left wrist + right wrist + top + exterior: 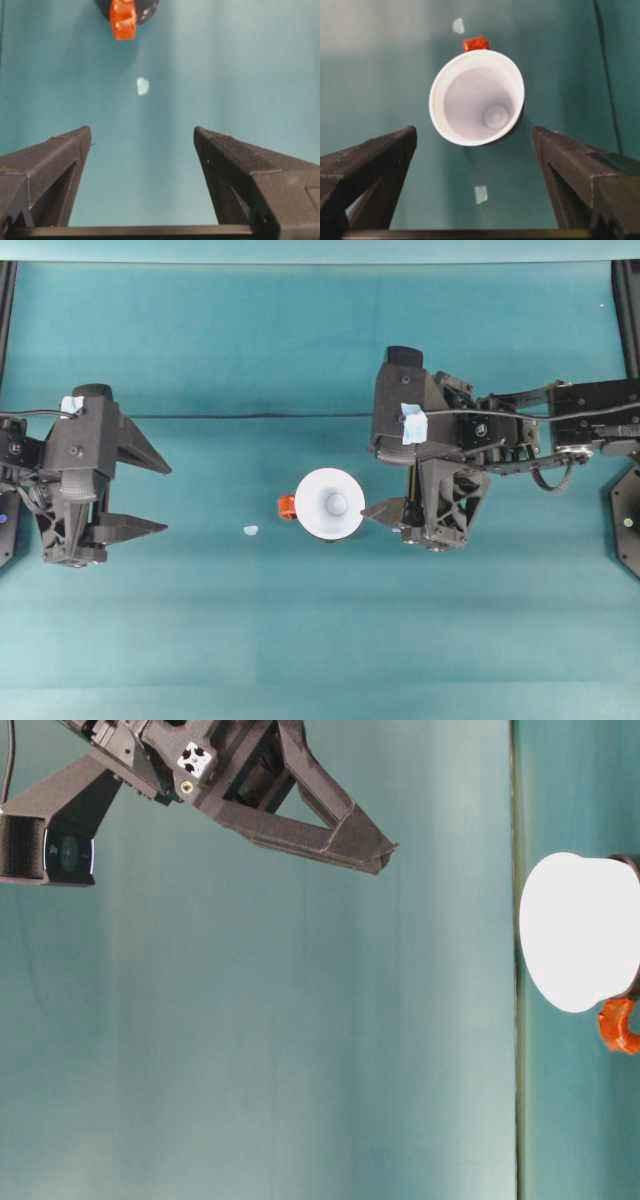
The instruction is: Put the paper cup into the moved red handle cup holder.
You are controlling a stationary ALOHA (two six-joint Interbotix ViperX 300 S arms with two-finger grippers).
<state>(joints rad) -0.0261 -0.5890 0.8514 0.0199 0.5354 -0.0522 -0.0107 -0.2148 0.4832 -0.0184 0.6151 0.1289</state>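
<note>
In the right wrist view, the paper cup (477,97) apparently sits inside the red handle cup holder (476,43).

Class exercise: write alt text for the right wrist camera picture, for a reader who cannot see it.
A white paper cup sits open side up in a black holder whose orange-red handle pokes out behind its rim, on a teal table. The right gripper is open, its dark fingers framing the foreground without touching the cup.

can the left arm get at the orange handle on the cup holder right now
Probably yes. The left gripper is open, jaws pointing toward the handle, with bare table between them apart from a small white scrap.
</note>
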